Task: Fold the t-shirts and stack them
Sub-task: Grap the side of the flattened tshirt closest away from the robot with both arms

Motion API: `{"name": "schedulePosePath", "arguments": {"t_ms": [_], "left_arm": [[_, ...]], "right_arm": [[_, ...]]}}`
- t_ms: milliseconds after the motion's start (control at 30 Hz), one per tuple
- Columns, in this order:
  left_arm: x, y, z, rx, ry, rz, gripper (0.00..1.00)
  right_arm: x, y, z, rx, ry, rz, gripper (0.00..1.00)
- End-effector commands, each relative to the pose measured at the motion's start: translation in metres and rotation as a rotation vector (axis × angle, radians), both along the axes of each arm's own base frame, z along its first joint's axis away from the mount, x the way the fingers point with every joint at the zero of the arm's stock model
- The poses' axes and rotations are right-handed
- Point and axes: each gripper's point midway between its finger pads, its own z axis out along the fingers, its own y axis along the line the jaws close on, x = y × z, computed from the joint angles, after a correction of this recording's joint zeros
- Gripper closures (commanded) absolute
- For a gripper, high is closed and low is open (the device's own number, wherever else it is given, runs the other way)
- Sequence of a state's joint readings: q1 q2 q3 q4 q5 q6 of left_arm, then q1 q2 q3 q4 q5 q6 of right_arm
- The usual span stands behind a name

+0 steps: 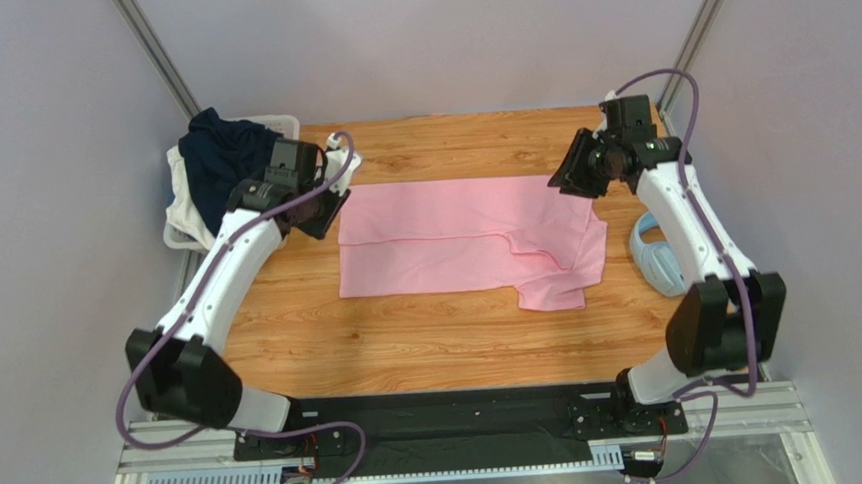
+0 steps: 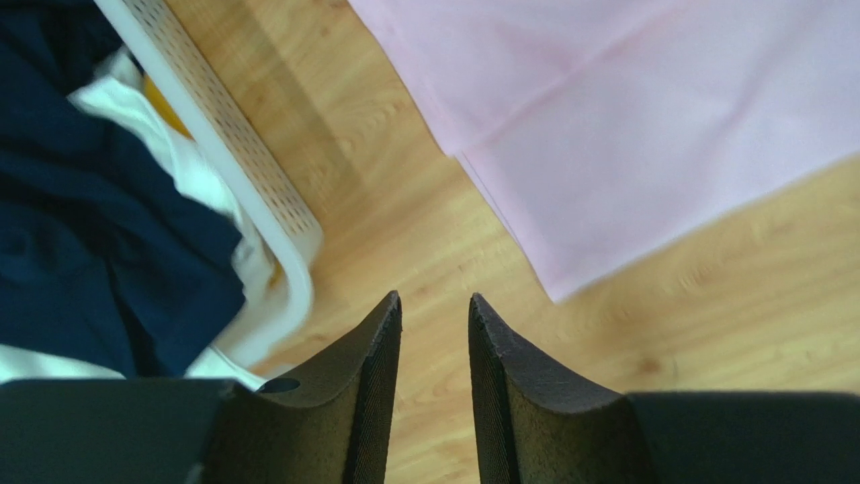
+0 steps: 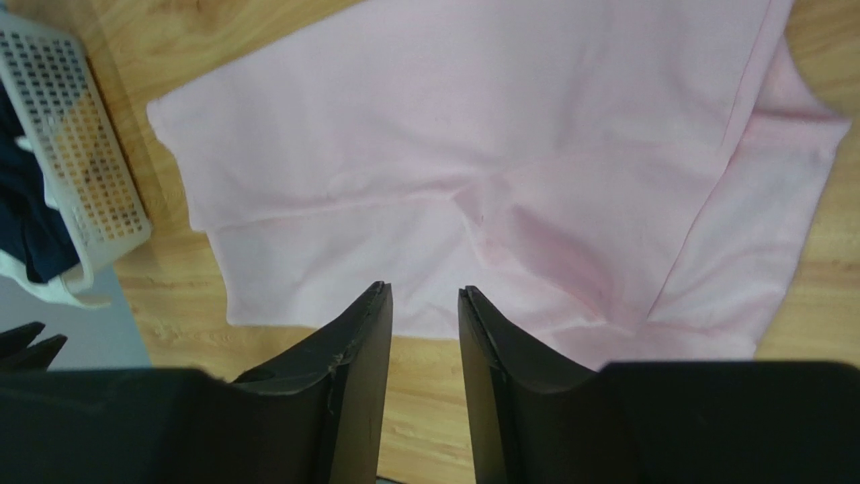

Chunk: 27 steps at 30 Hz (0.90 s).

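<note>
1. Pink t-shirt (image 1: 464, 239). We find it lying flat in the middle of the tabletop (image 1: 409, 342), its long side running left to right. One layer is folded over along its length, and the fold edge shows as a line across the cloth. At the right end a sleeve sticks out toward the near edge.

2. Navy t-shirt (image 1: 219, 155). We find it bunched in the white basket (image 1: 183, 227) at the far left corner of the tabletop, spilling over the rim. A white cloth (image 2: 151, 131) lies in the basket with it. The basket stands just beside the left end of the pink t-shirt but does not touch it.

3. Left hand (image 2: 434, 303). It is released, parted by a narrow gap with nothing held. It stands over bare wood between the basket and the far left corner of the pink t-shirt.

4. Right hand (image 3: 424, 292). It is also released, with the same narrow gap, and empty. It stands over the far right edge of the pink t-shirt. It does not touch the cloth.

5. Light blue headphones (image 1: 656, 253). They lie at the right edge of the tabletop, beside the right arm and apart from the pink t-shirt.
</note>
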<state>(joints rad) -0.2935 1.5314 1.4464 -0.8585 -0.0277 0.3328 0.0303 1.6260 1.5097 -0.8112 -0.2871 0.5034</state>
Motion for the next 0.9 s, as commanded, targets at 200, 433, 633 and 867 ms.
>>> {"name": "schedulePosePath", "arguments": {"t_ms": [200,433,633,867], "left_arm": [[-0.083,0.01,-0.083,0.005,0.205,-0.025,0.63],[-0.094,0.005,-0.106,0.037,0.244,-0.049,0.63],[-0.095,0.0,-0.136,0.056,0.282,-0.061,0.63],[-0.083,0.004,-0.155,0.103,0.292,-0.04,0.64]], "right_arm": [[-0.148,0.002,-0.087,-0.053,0.195,-0.058,0.72],[-0.176,-0.007,-0.105,-0.085,0.226,-0.097,0.69],[-0.181,-0.016,-0.116,-0.138,0.258,-0.113,0.66],[-0.181,-0.023,-0.128,-0.184,0.307,-0.126,0.66]]}}
